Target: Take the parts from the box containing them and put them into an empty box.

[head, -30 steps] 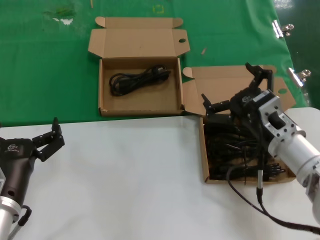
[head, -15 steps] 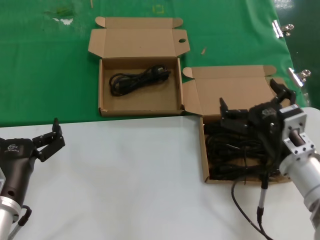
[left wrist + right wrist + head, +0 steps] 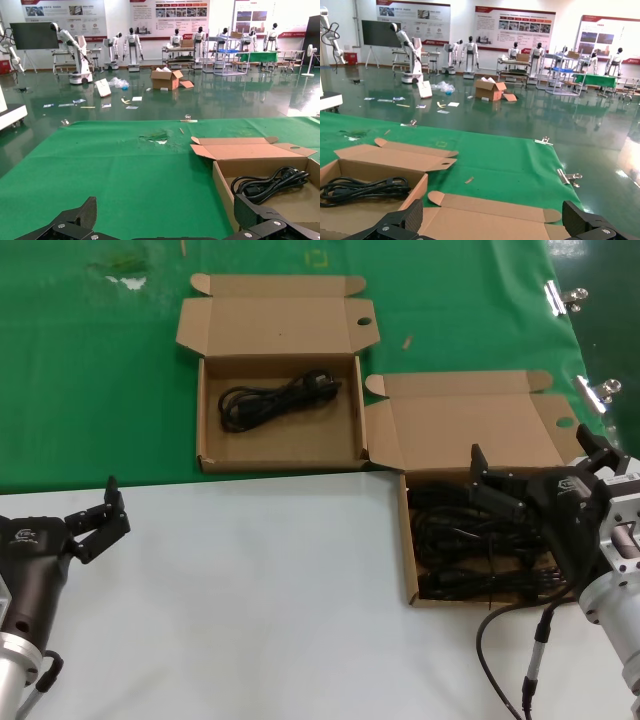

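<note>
I am holding the right gripper (image 3: 540, 473) with jaws spread wide, empty, over the full box (image 3: 409, 540), its cords (image 3: 470, 550) just beneath them. The left gripper (image 3: 108, 512) is waiting, jaws open, over the white surface (image 3: 250, 610), the one-cord box (image 3: 205, 420) well beyond.

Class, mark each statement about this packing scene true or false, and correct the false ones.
1. The far box on the green cloth holds one power cord. True.
2. The right gripper is shut on a cord. False: it is open, over the near box, holding nothing.
3. The near box is full of black cords. True.
4. The left gripper is inside the far box. False: it sits open over the white table, away from both boxes.
5. Both boxes have their lids closed. False: both lids are folded open.
</note>
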You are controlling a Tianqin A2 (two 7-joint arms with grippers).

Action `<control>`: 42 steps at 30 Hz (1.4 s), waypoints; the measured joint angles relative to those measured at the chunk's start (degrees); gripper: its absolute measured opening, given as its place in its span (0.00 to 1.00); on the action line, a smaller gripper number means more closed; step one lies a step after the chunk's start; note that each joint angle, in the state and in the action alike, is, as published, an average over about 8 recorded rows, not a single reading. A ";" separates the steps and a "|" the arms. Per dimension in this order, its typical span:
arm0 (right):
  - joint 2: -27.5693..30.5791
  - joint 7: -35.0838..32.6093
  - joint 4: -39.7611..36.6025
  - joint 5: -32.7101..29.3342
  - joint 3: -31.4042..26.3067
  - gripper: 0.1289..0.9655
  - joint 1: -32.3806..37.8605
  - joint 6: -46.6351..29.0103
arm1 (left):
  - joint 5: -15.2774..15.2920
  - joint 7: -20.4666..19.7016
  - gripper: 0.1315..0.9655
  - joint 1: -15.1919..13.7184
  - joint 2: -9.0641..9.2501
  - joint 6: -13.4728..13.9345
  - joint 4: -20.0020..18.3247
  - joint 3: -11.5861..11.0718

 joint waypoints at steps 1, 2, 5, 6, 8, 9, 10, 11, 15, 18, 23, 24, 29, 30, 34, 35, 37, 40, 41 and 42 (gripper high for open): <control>-0.01 0.01 0.01 0.00 0.01 1.00 -0.02 0.01 | 0.00 0.00 1.00 0.00 0.00 0.00 0.00 0.00; -0.01 0.01 0.02 0.01 0.02 1.00 -0.03 0.02 | 0.00 0.00 1.00 0.00 0.00 0.00 0.00 0.00; -0.01 0.02 0.03 0.01 0.02 1.00 -0.04 0.02 | 0.00 0.01 1.00 0.00 0.00 0.00 0.00 0.00; -0.01 0.02 0.03 0.01 0.02 1.00 -0.04 0.03 | -0.01 0.01 1.00 0.00 0.00 0.00 0.00 0.00; -0.01 0.02 0.03 0.01 0.02 1.00 -0.04 0.03 | -0.01 0.02 1.00 0.00 0.00 0.00 0.00 0.00; -0.01 0.02 0.03 0.01 0.02 1.00 -0.04 0.03 | -0.01 0.02 1.00 0.00 0.00 0.00 0.00 0.00; -0.01 0.02 0.03 0.01 0.02 1.00 -0.04 0.03 | -0.01 0.02 1.00 0.00 0.00 0.00 0.00 0.00; -0.01 0.02 0.03 0.01 0.02 1.00 -0.04 0.03 | -0.01 0.02 1.00 0.00 0.00 0.00 0.00 0.00; -0.01 0.02 0.03 0.01 0.02 1.00 -0.04 0.03 | -0.01 0.02 1.00 0.00 0.00 0.00 0.00 0.00; -0.01 0.02 0.03 0.01 0.02 1.00 -0.04 0.03 | 0.00 0.02 1.00 0.00 0.00 0.00 0.00 0.00; -0.01 0.02 0.03 0.01 0.02 1.00 -0.04 0.03 | 0.00 0.01 1.00 0.00 0.00 0.00 0.00 0.00; -0.01 0.02 0.03 0.01 0.02 1.00 -0.04 0.03 | 0.00 0.01 1.00 0.00 0.00 0.00 0.00 0.00; -0.01 0.02 0.03 0.01 0.02 1.00 -0.04 0.03 | -0.01 0.01 1.00 0.00 0.00 0.00 0.00 0.00; -0.01 0.02 0.03 0.01 0.02 1.00 -0.04 0.03 | -0.01 0.01 1.00 0.00 0.00 0.00 0.00 0.00; -0.01 0.02 0.03 0.01 0.02 1.00 -0.04 0.03 | -0.01 0.01 1.00 0.00 0.00 0.00 0.00 0.00; -0.01 0.02 0.03 0.01 0.02 1.00 -0.04 0.03 | -0.01 0.01 1.00 0.00 0.00 0.00 0.00 0.00; -0.01 0.02 0.03 0.01 0.02 1.00 -0.04 0.03 | -0.01 0.01 1.00 0.00 0.00 0.00 0.00 0.00; -0.01 0.02 0.03 0.01 0.02 1.00 -0.04 0.03 | 0.00 0.01 1.00 0.00 0.00 0.00 0.00 0.00; -0.01 0.02 0.03 0.01 0.02 1.00 -0.04 0.03 | 0.00 0.01 1.00 0.00 0.00 0.00 0.00 0.00; -0.01 0.02 0.03 0.01 0.02 1.00 -0.04 0.03 | 0.00 0.01 1.00 0.00 0.00 0.00 0.00 0.00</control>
